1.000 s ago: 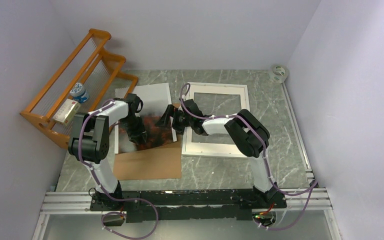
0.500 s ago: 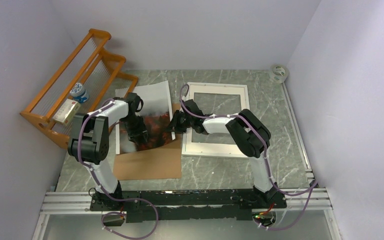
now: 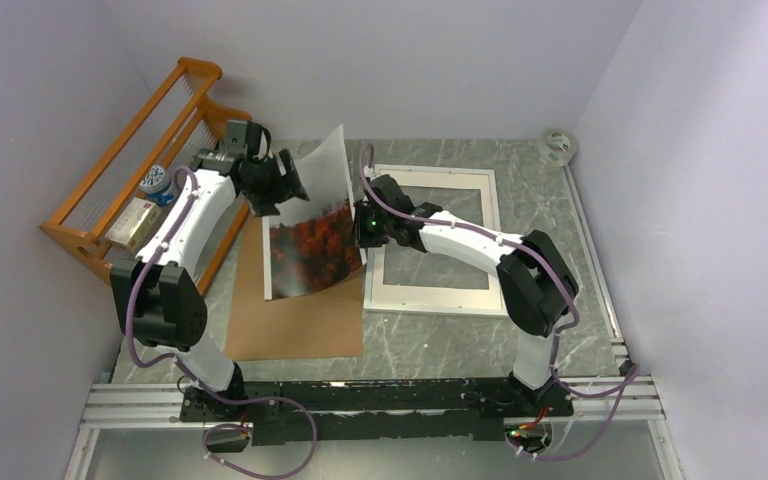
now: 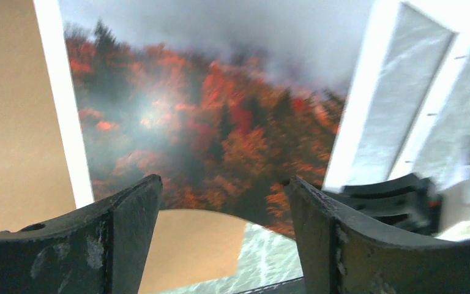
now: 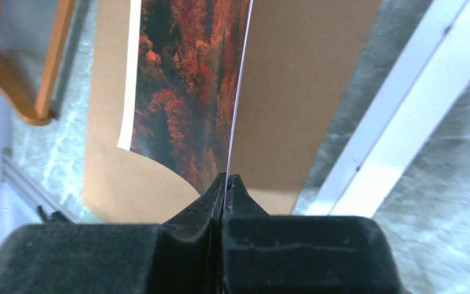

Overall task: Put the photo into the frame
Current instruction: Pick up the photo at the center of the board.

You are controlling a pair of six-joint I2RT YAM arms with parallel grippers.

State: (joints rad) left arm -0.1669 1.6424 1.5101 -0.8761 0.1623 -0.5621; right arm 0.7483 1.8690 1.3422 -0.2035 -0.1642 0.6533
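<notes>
The photo [image 3: 312,235], red-orange trees under grey sky with a white border, is lifted off the table and bowed, its right edge raised. My right gripper [image 3: 361,228] is shut on that right edge; in the right wrist view the thin sheet [image 5: 183,79] runs straight into the closed fingertips [image 5: 227,179]. My left gripper [image 3: 287,184] hangs open above the photo's upper left part, touching nothing; its wrist view shows the print [image 4: 208,122] beyond the spread jaws [image 4: 223,184]. The white frame [image 3: 430,297] lies flat to the right of the photo, marble showing through its pane [image 4: 404,98].
A brown backing board [image 3: 295,325] lies on the marble table under and in front of the photo. An orange wooden rack [image 3: 190,110] stands at the left with a bottle [image 3: 160,185] and a small box [image 3: 132,222]. A tape roll [image 3: 558,146] sits at the far right.
The right gripper closed on the photo's right edge and lifted it into a bow. The left gripper opened, let go of the photo and rose back toward the rack.
</notes>
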